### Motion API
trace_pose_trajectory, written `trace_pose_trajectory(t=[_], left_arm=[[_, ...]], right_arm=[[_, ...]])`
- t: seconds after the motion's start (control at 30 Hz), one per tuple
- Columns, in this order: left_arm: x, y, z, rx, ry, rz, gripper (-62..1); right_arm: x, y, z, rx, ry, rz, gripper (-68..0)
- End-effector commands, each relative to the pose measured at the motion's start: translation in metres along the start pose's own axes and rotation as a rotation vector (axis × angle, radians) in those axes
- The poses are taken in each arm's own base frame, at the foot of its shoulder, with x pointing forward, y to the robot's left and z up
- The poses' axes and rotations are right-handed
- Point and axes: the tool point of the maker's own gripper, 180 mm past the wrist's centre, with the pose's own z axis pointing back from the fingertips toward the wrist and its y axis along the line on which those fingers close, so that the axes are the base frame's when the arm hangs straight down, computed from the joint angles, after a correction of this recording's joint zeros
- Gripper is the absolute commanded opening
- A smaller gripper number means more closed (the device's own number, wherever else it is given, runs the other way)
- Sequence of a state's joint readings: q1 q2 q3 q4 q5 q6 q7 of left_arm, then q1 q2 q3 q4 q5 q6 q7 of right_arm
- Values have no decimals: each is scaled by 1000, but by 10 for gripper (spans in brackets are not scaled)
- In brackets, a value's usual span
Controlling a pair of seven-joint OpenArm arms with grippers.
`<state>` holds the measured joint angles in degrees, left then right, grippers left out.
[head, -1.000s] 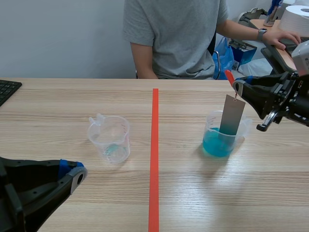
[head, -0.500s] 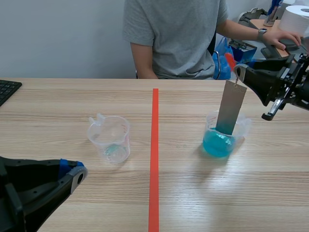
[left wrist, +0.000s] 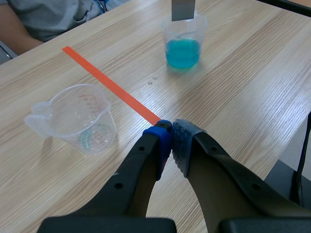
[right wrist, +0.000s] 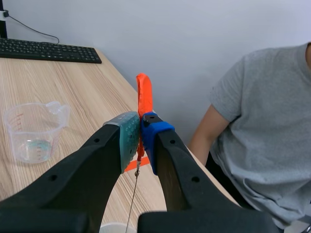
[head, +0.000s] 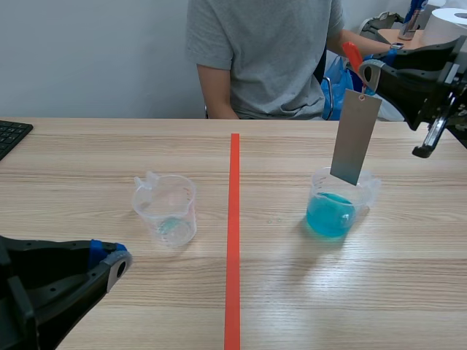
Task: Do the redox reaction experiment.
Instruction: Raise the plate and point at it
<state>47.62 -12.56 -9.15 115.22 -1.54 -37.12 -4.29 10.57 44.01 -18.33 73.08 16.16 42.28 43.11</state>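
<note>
- We see the right jaws raised well above the bench (head: 109, 146) and clamped on an orange-red tag (right wrist: 144, 94). The grey-green pad (right wrist: 127, 136) and the blue pad (right wrist: 153, 133) press it from either side, and the tag's top pokes out past the tips.
- A grey metal strip (head: 354, 137) hangs just below these jaws from the tag by a small ring, close to upright with a slight tilt.
- Under the right jaws stands a clear measuring cup of blue liquid (head: 332, 208). The strip's lower edge sits about level with the cup's rim, above the liquid surface. We cannot tell whether it touches the rim.
- The left jaws are together on nothing, the blue pad (left wrist: 162, 143) meeting the grey pad (left wrist: 183, 145), well above the bench.
- An empty measuring cup (left wrist: 77, 119) stands upright ahead of the left jaws and off to their left. It has red marks on its wall and a faint bluish trace at its bottom.
- The orange-red tape line (left wrist: 109, 82) runs ahead from the left jaws' tips, between the two cups. The blue cup is farther ahead, beyond the line.
- A person in a grey T-shirt (head: 270, 51) sits across the bench, beyond the right jaws.
- A black keyboard (head: 11, 135) lies at the bench's edge, well apart from both jaws.
</note>
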Motion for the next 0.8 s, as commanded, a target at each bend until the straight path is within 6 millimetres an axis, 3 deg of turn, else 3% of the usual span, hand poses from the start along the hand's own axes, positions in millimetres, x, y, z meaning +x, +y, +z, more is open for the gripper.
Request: trace_pose_trajectory(t=[0.0, 0.53, 0.77], left_arm=[[5, 0, 0, 2, -19, 0, -569], [4, 0, 0, 2, -15, -1, -569], [2, 0, 0, 0, -5, -13, -569]], right_arm=[[25, -10, -1, 2, -57, 42, -665], [66, -2, -5, 86, -99, 134, -665], [73, -3, -7, 89, -109, 156, -665]])
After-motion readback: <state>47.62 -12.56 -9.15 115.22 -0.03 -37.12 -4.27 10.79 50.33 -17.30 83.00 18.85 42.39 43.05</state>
